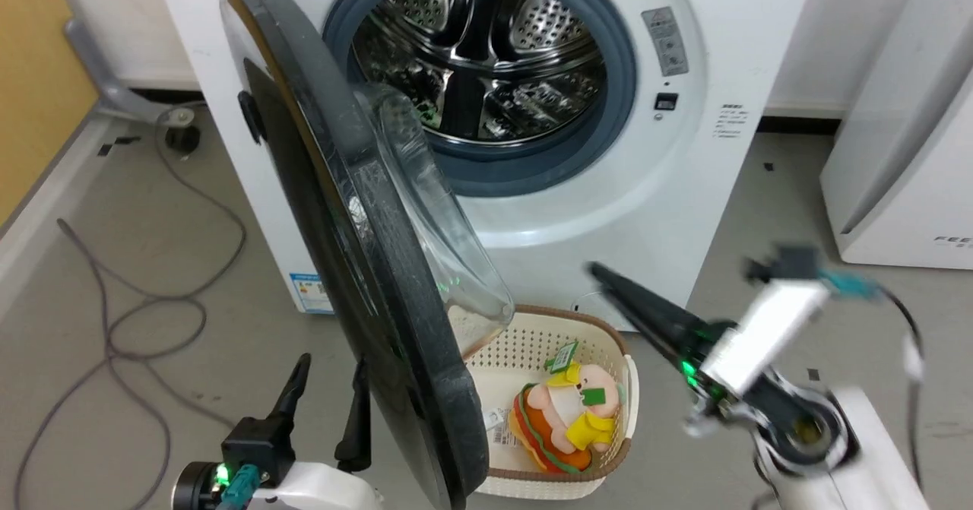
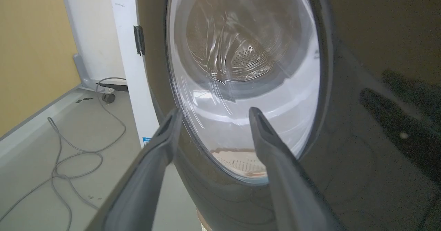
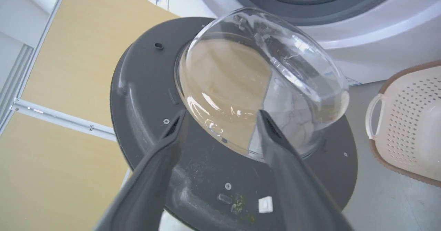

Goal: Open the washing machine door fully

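So, the washing machine door (image 1: 365,267) is seen swung partway out from the white washing machine (image 1: 684,153); left gripper (image 1: 332,362) and right gripper (image 3: 220,112) are both spread wide, nothing gripped. Grey floor (image 1: 152,267) beside the machine is strewn with cable (image 1: 114,335)

The washing machine door (image 1: 342,213) is a large round disc, glossy black outside, matt grey inside; a clear glass bowl (image 3: 262,83) bulges from its inner centre; it stands upright, swung out nearly edge-on from the left side of the white machine (image 1: 684,153).
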